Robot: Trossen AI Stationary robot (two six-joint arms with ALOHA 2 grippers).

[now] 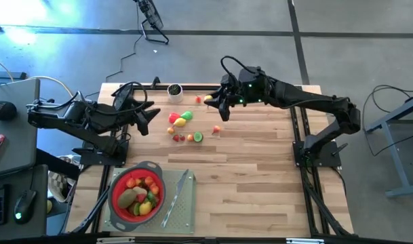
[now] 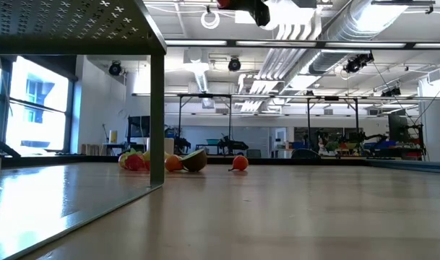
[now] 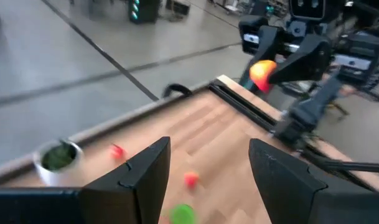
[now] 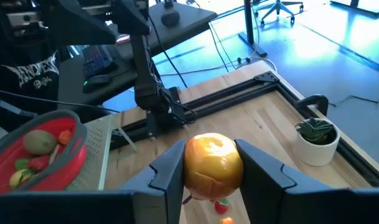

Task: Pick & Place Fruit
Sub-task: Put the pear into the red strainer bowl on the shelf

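Holding a yellow-orange fruit (image 4: 213,165) clamped in my right gripper (image 1: 213,102), raised over the table's (image 1: 260,176) far side. Left gripper (image 1: 149,116) moves with fingers apart. Remaining fruits (image 1: 182,127) lie mid-table.

Pale planked wooden table (image 1: 260,169), glossy orange fruit (image 4: 213,163).

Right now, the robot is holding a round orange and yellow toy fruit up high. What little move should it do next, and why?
Probably carry it toward the red bowl-shaped strainer. The right gripper is shut on the round orange-yellow toy fruit above the far side of the wooden table, while the strainer, already holding fruit, sits at the near left corner. The left gripper is open and empty.
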